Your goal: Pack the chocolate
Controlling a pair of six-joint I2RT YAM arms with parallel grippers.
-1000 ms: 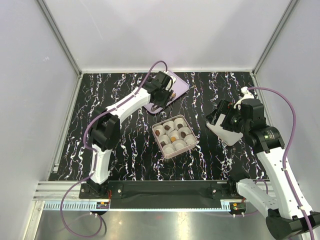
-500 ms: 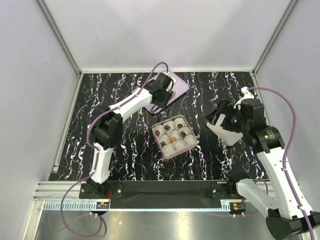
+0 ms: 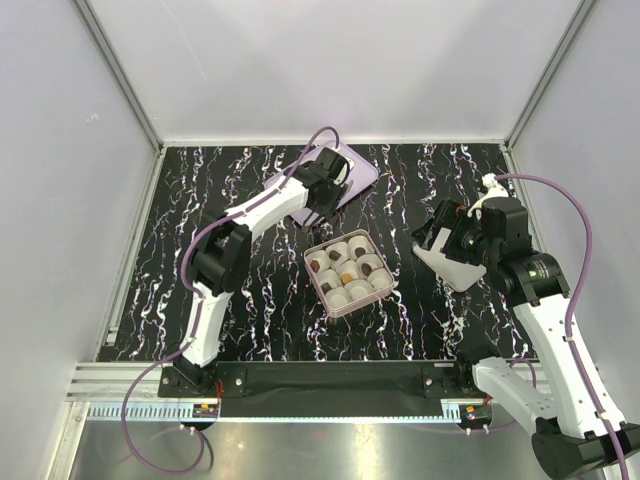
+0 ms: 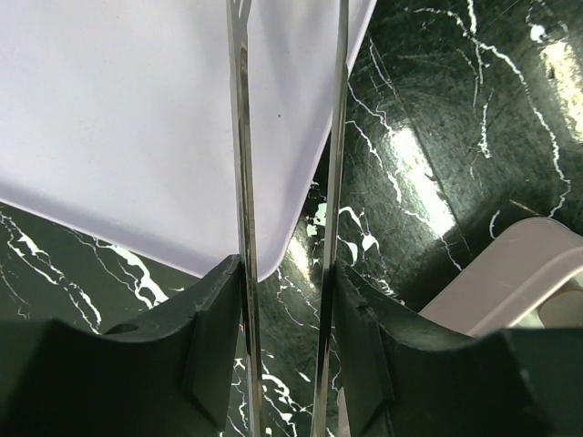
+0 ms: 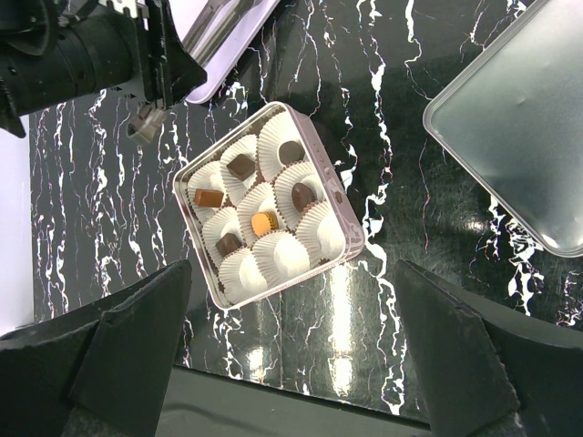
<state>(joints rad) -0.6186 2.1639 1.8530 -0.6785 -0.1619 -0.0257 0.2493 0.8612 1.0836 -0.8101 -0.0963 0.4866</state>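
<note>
The chocolate lies as several small pieces, dark brown (image 5: 240,167), light brown (image 5: 209,197) and orange (image 5: 263,223), in white paper cups inside a square pink box (image 5: 350,244) (image 3: 383,293). Three cups hold nothing. At the back, my left gripper (image 4: 287,273) (image 3: 320,190) is shut on thin metal tongs (image 4: 240,137), whose two blades stand apart over the near edge of a pale lilac tray (image 4: 137,109) (image 3: 355,162). Their tips run out of the left wrist view. My right gripper (image 5: 301,364) (image 3: 440,238) hangs open to the right of the box, holding nothing.
A grey metal lid (image 5: 519,127) lies to the right of the box, under my right arm. A corner of the box (image 4: 510,282) shows to the right of the left gripper. White walls close the black marbled table (image 3: 250,310) on three sides.
The left arm has swung: its elbow has moved right and its gripper a little lower over the lilac tray. The right arm has not moved.
</note>
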